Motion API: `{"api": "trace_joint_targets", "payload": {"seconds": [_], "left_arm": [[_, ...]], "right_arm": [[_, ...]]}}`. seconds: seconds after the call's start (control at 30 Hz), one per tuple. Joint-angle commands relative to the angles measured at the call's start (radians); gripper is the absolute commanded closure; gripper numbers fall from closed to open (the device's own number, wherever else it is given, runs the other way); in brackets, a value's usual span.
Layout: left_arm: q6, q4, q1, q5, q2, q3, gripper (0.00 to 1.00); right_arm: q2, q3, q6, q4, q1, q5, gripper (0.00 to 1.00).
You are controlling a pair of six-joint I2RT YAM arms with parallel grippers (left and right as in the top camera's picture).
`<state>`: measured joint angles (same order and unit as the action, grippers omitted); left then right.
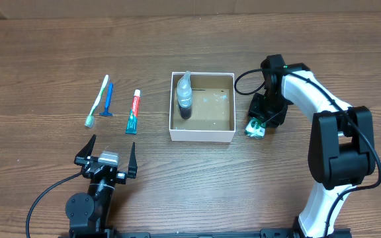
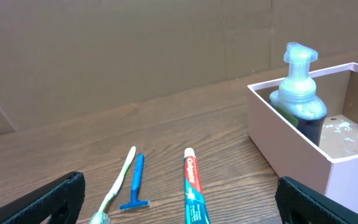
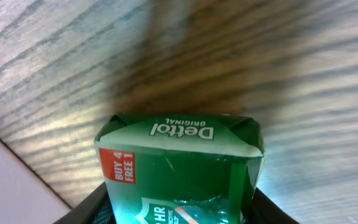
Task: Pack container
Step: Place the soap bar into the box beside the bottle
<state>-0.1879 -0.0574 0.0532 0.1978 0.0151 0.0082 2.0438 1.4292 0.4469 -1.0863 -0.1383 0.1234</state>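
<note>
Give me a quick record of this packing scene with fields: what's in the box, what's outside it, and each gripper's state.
container: white cardboard box, mid-table
inside: foam pump bottle, standing by the left wall
outside, left: toothbrush, blue razor, toothpaste tube
outside, right: green Dettol soap pack
left gripper: open, empty
right gripper: jaws around the soap pack; grip unclear

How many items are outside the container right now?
4: toothbrush, blue razor and toothpaste lying left of the container; green soap pack to its right, between the right gripper's fingers. Nothing seems hidden.
</note>
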Motion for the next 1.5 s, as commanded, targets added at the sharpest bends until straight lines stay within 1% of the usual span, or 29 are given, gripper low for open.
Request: {"api": "trace_joint_targets", "payload": {"seconds": [0.0,0.2,0.27,0.47,0.57,0.63,0.7,0.73,0.9,1.07,1.47], "left_arm": [[-0.014,0.0,0.006,-0.006,-0.01,-0.003,0.0],[-0.014,0.0,0.006,-0.006,-0.01,-0.003,0.0],[-0.014,0.0,0.006,-0.006,-0.01,-0.003,0.0],[-0.014,0.0,0.006,-0.006,-0.01,-0.003,0.0],[-0.014,0.0,0.006,-0.006,-0.01,-0.003,0.0],[-0.014,0.0,0.006,-0.006,-0.011,-0.003,0.0],[-0.014,0.0,0.006,-0.006,-0.01,-0.003,0.0],[-0.014,0.0,0.006,-0.006,-0.01,-0.003,0.0],[-0.014,0.0,0.006,-0.006,-0.01,-0.003,0.0],[-0.014,0.0,0.006,-0.006,-0.01,-0.003,0.0],[-0.014,0.0,0.006,-0.006,-0.01,-0.003,0.0]], "right_arm": [[-0.035,0.14,-0.079,-0.065,0.025,0.001,0.65],[-0.124,0.332,-0.151,-0.205,0.025,0.007,0.64],[-0.159,0.379,-0.177,-0.228,0.018,0.04,0.64],[-0.24,0.406,-0.241,-0.195,-0.043,0.172,0.64],[-0.241,0.403,-0.242,-0.167,-0.114,0.174,0.64],[-0.241,0.389,-0.224,-0.13,-0.17,0.145,0.64],[-0.24,0.377,-0.172,-0.098,-0.218,0.09,0.64],[-0.235,0.359,-0.116,-0.066,-0.262,0.037,0.64],[-0.208,0.324,-0.024,-0.003,-0.341,-0.055,0.64],[-0.163,0.274,0.034,0.039,-0.366,-0.104,0.64],[-0.019,0.226,0.037,0.138,-0.366,-0.107,0.64]]}}
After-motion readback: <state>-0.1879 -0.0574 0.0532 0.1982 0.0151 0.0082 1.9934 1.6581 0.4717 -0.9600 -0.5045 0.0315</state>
